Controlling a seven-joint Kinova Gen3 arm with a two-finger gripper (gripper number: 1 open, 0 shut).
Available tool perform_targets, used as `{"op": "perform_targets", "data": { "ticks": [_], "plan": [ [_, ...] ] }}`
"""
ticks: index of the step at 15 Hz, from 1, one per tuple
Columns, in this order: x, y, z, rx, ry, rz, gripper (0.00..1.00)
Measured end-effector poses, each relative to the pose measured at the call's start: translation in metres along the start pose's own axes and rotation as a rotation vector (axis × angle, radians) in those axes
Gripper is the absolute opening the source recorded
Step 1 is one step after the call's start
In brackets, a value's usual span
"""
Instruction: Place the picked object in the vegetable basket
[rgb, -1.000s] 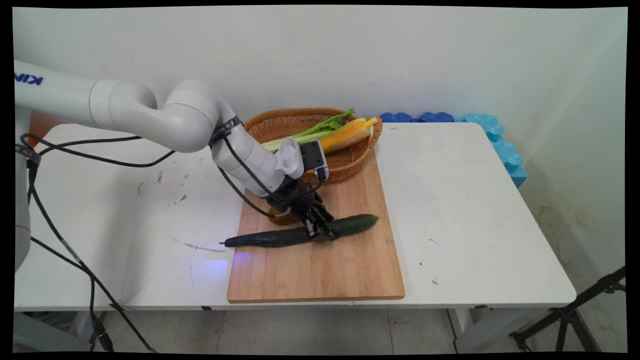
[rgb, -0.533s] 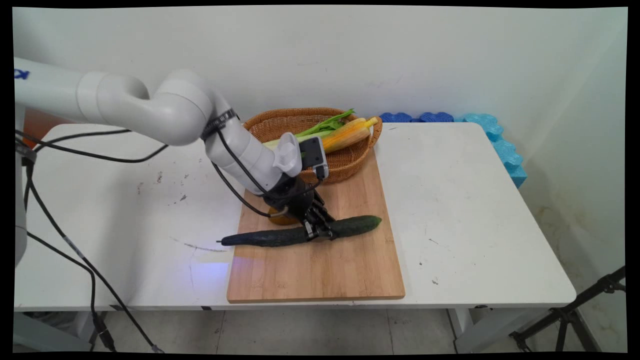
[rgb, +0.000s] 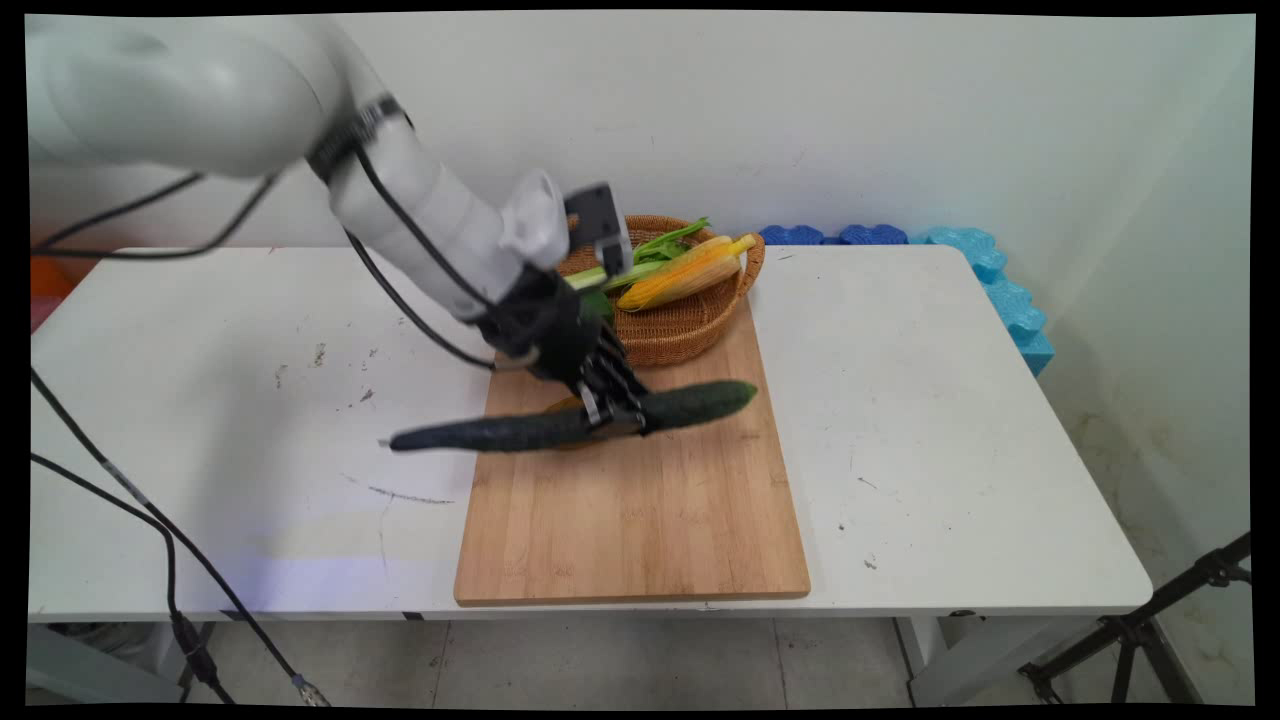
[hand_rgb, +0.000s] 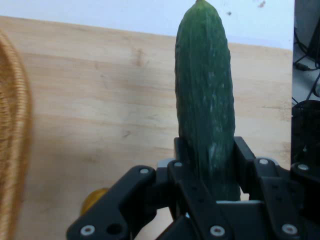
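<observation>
A long dark green cucumber (rgb: 520, 431) hangs level above the wooden cutting board (rgb: 640, 530), held near its middle. My gripper (rgb: 612, 412) is shut on it. In the hand view the cucumber (hand_rgb: 205, 95) stands up between the two black fingers (hand_rgb: 181, 150), with the gripper (hand_rgb: 209, 160) closed round its lower part. Its thin end sticks out past the board's left edge over the white table (rgb: 950, 420). A small orange thing (hand_rgb: 94, 199) lies on the board just under the hand, mostly hidden.
A wicker basket (rgb: 690, 335) at the board's far end holds a corn cob (rgb: 685, 275) and green stalks (rgb: 665, 243). Blue foam pieces (rgb: 990, 270) line the wall at the table's back right. Black cables hang off the arm on the left.
The gripper has risen with the cucumber, lifting it off the board and carrying it up and slightly left. The arm has swung higher.
</observation>
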Motion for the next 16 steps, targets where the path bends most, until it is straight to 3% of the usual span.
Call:
{"op": "perform_targets", "data": {
  "ticks": [5,8,12,16],
  "plan": [
    [0.029,-0.028,-0.054,0.070,0.001,-0.050,0.00],
    [0.043,-0.064,-0.070,0.134,-0.003,-0.090,0.00],
    [0.049,-0.103,-0.070,0.200,-0.019,-0.133,0.00],
    [0.049,-0.149,-0.048,0.256,-0.040,-0.192,0.00]
  ]
}}
